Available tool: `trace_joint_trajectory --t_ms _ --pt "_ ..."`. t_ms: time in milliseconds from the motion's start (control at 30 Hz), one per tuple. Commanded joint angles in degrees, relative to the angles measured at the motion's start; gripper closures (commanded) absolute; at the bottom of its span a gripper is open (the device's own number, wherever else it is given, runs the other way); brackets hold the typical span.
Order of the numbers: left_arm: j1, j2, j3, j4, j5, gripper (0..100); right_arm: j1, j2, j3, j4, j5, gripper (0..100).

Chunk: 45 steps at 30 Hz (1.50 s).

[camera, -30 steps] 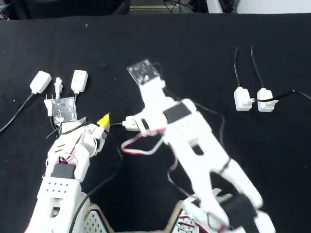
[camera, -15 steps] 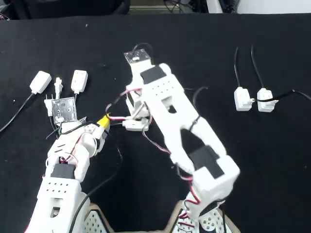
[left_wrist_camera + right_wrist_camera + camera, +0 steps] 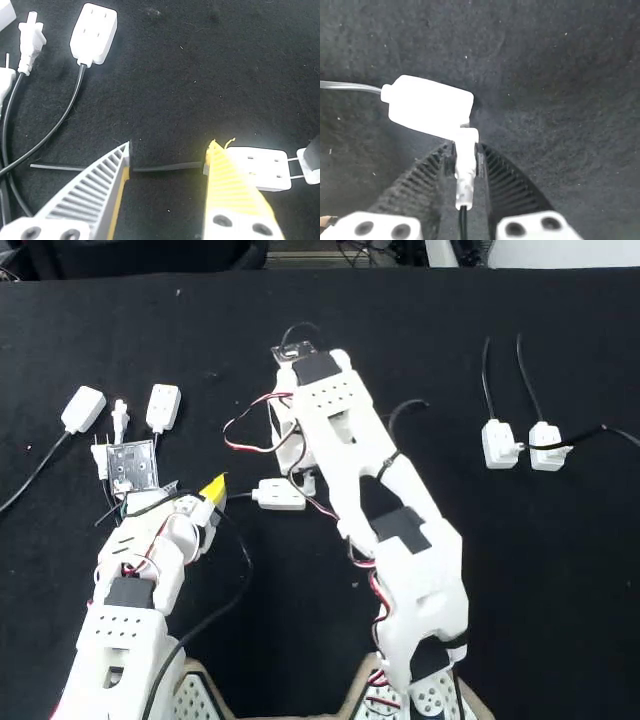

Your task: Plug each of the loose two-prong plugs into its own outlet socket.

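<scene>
Right gripper [image 3: 465, 152] has swung in, pinching the plug [image 3: 465, 175] up against the socket [image 3: 430, 106]; left gripper [image 3: 167, 152] stays open over the cable [image 3: 165, 167].

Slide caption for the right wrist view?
Right gripper shut on a white plug, its tip meeting a white outlet socket.

Black-covered table [image 3: 560, 620], cluttered room beyond.

Readable text, labels, brands, numbers, signs: none. The white outlet socket [image 3: 93, 31] and the two-prong plug [image 3: 30, 37] just beside it are showing plain faces, with no print that can be made out.
</scene>
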Motion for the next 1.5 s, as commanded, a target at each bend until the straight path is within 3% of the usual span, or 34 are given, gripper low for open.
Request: trace_joint_trajectory --t_ms 0,633,1467 --pt "0.0 -0.7 -0.6 -0.8 -0.3 75 0.5 -1.0 -3.3 0.6 -0.7 98.7" --pt "0.1 -0.7 -0.6 -0.8 -0.3 75 -2.1 -0.6 -7.2 1.7 -8.0 98.7" --pt "0.1 -0.7 -0.7 -0.8 -0.3 75 -2.3 -0.6 2.6 -5.5 -8.4 98.7"
